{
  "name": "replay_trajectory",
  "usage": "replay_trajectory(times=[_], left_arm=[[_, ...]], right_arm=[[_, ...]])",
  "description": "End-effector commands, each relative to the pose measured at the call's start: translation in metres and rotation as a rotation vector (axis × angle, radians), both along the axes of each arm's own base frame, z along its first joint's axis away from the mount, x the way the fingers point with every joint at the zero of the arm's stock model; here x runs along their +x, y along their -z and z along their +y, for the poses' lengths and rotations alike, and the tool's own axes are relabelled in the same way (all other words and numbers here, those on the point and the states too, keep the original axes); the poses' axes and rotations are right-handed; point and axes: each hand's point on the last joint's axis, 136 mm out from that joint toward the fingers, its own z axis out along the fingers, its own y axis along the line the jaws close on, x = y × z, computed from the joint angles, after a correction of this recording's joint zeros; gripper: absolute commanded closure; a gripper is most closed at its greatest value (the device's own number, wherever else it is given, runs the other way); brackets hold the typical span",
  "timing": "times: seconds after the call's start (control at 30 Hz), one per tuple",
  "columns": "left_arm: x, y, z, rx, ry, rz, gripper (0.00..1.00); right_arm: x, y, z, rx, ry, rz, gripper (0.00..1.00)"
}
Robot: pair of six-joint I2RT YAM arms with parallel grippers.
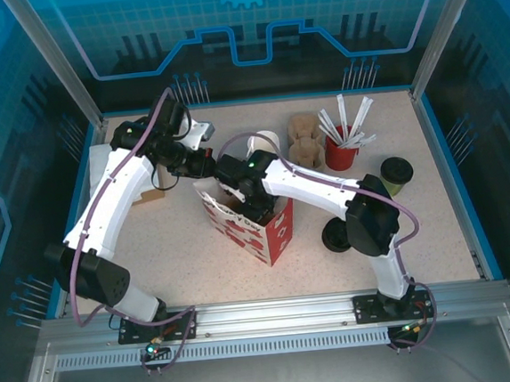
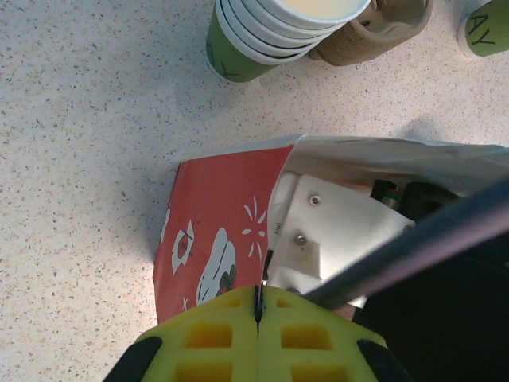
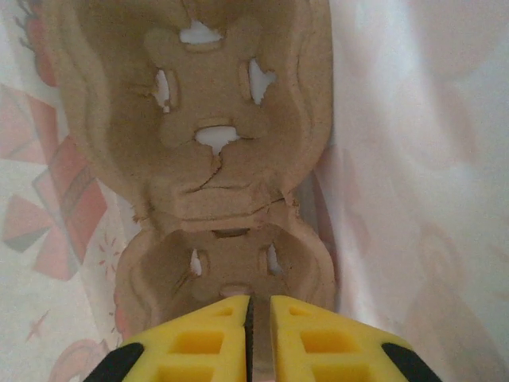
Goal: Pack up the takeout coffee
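I find the takeout coffee [image 1: 397,175] standing upright on the desk [image 1: 180,251] at the right side, black lid on, well apart from the bag and from both claws. The red paper bag [image 1: 270,234] with white print stands open near the middle of the desk. The left claw [image 2: 257,298] is at the bag's far left rim, its yellow fingers pressed together; as far as the wrist view lets me judge, the bag's edge is pinched between them. The right arm reaches down into the mouth of the bag. Inside, the right claw [image 3: 258,306] is all but closed on the near edge of a cardboard cup carrier [image 3: 231,159], which lies against the bag's pale inner wall with its cut-outs facing the camera. Beyond the bag I note a stack of lidless cups [image 2: 270,36] with green walls and cream rims, and just beside it the spare carriers [image 1: 304,138]. A red cup [image 1: 342,156] holding white sticks stands between those carriers and the coffee. A stack of black lids [image 1: 337,236] rests on the desk near the right arm's elbow.
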Motion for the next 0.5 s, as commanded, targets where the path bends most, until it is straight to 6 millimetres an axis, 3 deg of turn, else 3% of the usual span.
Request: replay_trajectory(times=[0.0, 0.47], left_arm=[[-0.001, 0.005, -0.001, -0.006, 0.003, 0.017, 0.98], [-0.003, 0.005, -0.001, -0.008, 0.003, 0.021, 0.98]], right_arm=[[-0.001, 0.019, -0.004, -0.039, -0.015, 0.034, 0.84], [0.0, 0.061, -0.015, -0.142, -0.033, 0.091, 0.84]])
